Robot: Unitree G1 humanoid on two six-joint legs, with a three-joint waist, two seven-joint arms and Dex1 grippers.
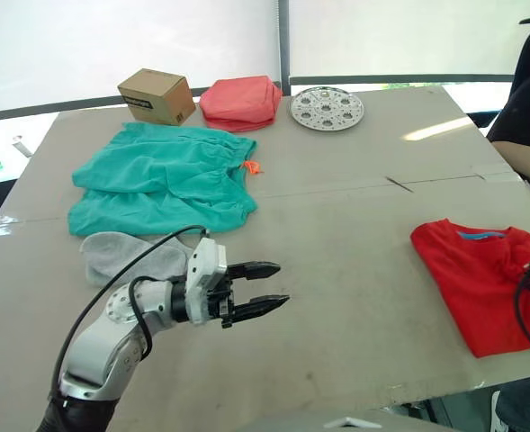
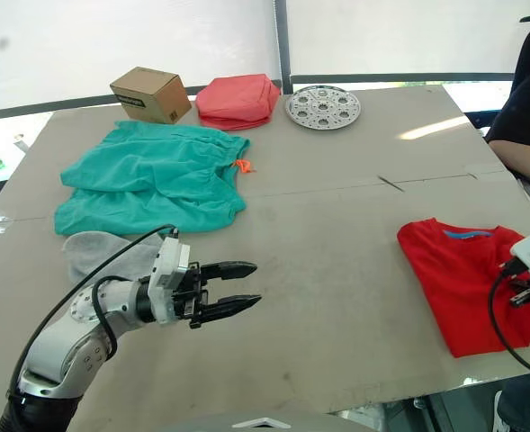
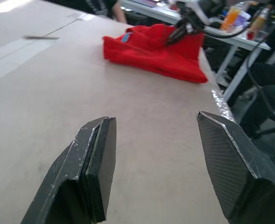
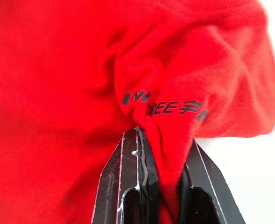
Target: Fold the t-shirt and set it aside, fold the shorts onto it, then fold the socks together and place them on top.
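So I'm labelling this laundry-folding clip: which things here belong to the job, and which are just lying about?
Part of the job:
t-shirt, pinched by the right gripper
shorts
socks

Just lying about:
cardboard box
coral-pink folded cloth
round metal plate

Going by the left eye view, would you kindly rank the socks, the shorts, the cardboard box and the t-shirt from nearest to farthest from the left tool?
1. Socks: just behind the left tool, on its left.
2. Shorts: farther back on the left.
3. T-shirt and cardboard box: too close to call; shirt far right, box at the back edge.
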